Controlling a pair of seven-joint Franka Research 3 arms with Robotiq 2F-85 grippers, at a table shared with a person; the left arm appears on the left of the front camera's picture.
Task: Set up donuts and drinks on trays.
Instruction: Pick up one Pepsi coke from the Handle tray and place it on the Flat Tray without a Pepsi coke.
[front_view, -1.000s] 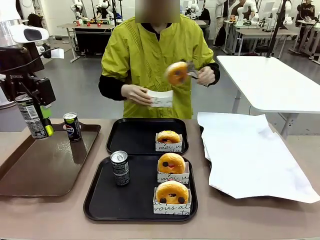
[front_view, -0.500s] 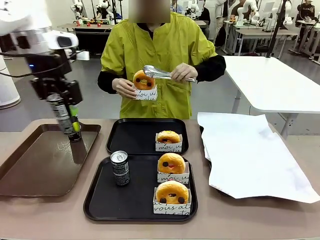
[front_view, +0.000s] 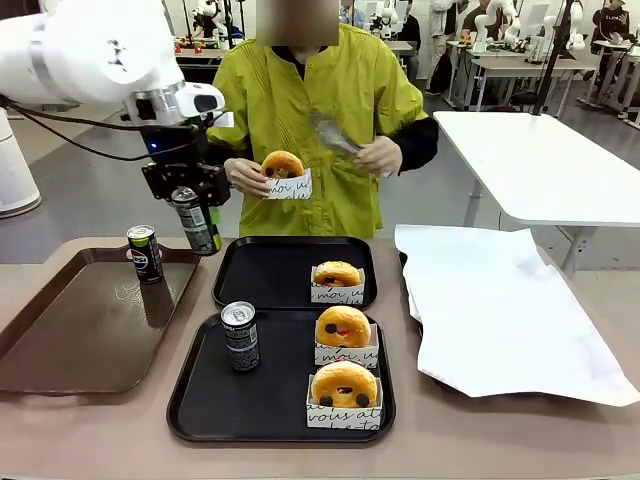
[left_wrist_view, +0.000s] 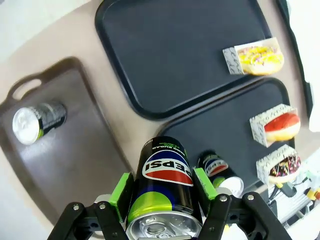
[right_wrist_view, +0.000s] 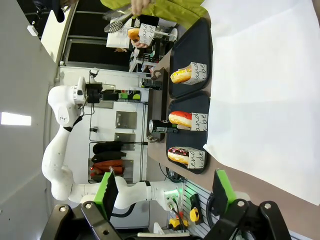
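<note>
Right claw (right_wrist_view: 165, 194): open (nothing between its pads (right_wrist_view: 108, 192)).
Near tray (front_view: 200, 415): standing can (front_view: 239, 336) plus two donuts (front_view: 343, 330); looks complete.
Far tray (front_view: 262, 272): lone donut (front_view: 337, 273), no can yet.
Brown tray (front_view: 60, 330): spare can (front_view: 144, 252) at its far end.
Left claw (left_wrist_view: 161, 186): gripping the held can (front_view: 198, 226), long axis near upright, leaning slightly.
Key relation: the far tray's bare left half lies below and just right of the held can; left arm nearest.
Person's hand (front_view: 243, 176): fourth donut (front_view: 283, 165) in its holder, beyond the far tray.
</note>
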